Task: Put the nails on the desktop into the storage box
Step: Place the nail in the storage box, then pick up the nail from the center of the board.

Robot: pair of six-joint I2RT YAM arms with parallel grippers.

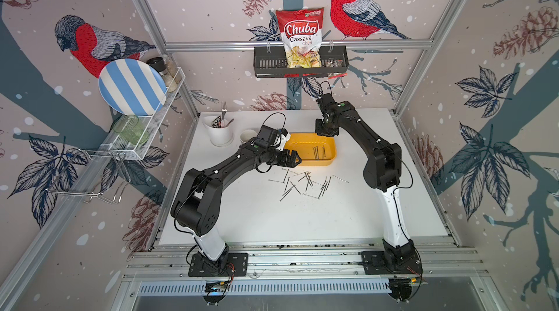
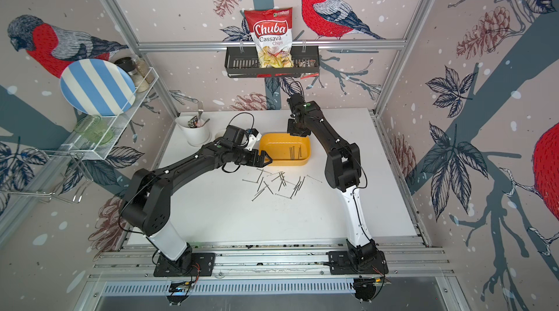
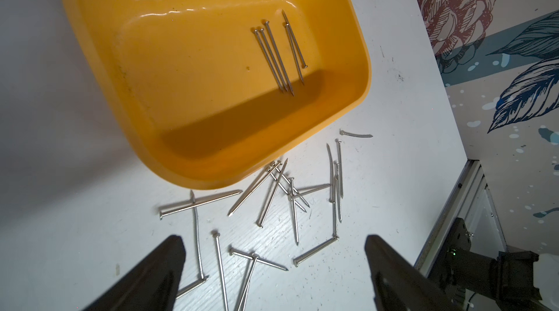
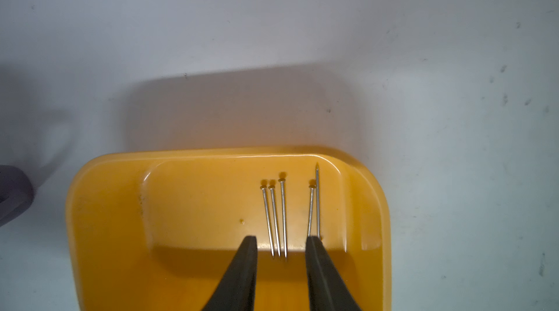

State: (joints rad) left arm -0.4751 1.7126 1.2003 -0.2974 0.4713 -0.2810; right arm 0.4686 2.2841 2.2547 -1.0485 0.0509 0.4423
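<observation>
A cell papered with bullfinches and pine cones encloses the white desktop [image 1: 272,218], framed by aluminium rails. The storage box [image 1: 329,155], a shallow yellow tub, sits toward the back of it, and five nails in the box [image 4: 282,215] lie side by side on its floor. The rest of the nails [image 1: 305,184], roughly twenty, are scattered on the desktop just in front of the box, many crossing each other and a few right against its near wall.

The right gripper [image 4: 281,237] hangs over the box with its jaws parted and nothing between them, so the step in hand looks like a drop-off just finished. The left gripper [image 3: 272,237] hovers by the near left corner of the box, above the loose pile, its jaws spread wide and empty.

The next move probably calls for one arm to go down onto the scatter and pinch a nail. They lie flat and thin, so the fingertips must close low against the surface, best on a nail that lies apart.

A white utensil holder [image 1: 218,134] with a fork and a small cup [image 1: 248,136] stand left of the box, clear of the work. A bag of chips [image 1: 301,37] sits in a black wall basket [image 1: 266,63] behind. The chief hindrance seems to be the two arms crowding the same patch, and the overlapping nails
</observation>
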